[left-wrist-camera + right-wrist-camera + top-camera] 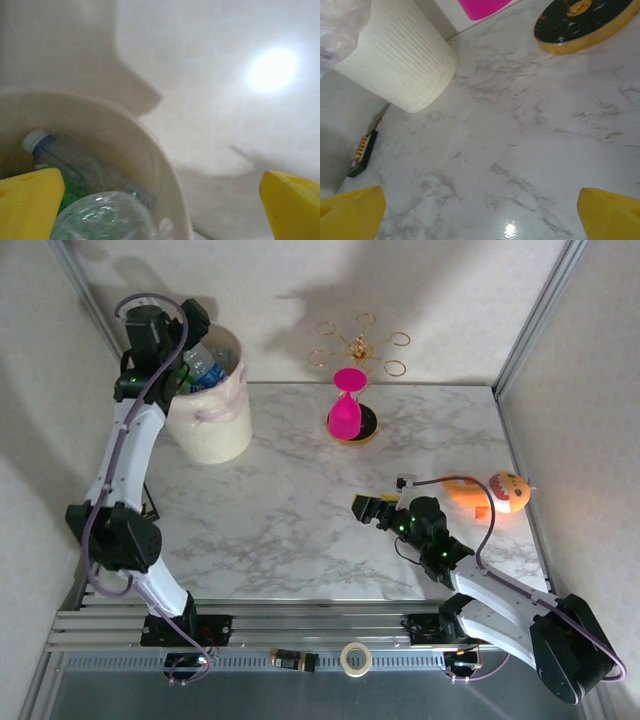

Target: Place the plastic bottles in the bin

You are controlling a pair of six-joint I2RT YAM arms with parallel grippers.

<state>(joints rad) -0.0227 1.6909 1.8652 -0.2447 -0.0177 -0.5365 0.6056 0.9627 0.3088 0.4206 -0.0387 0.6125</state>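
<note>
Marble table (300, 530); left gripper (160, 206) spread wide, empty, over bin (215, 435) holding bottles (85, 167); right gripper (480, 212) wide, empty

From above, the left arm (125, 450) covers much of the mouth of the bin (210, 435), leaving the bottles (205, 367) inside half hidden. At the left wrist the nearest bottle (102, 217) is blurred and cut by the lower edge; the right wrist view crops the black-and-gold base (585, 22).

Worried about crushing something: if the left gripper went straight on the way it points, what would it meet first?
Probably the pale back wall ahead of the open left gripper. Depth is unclear, but the round cream bin seems to lie below that path.
</note>
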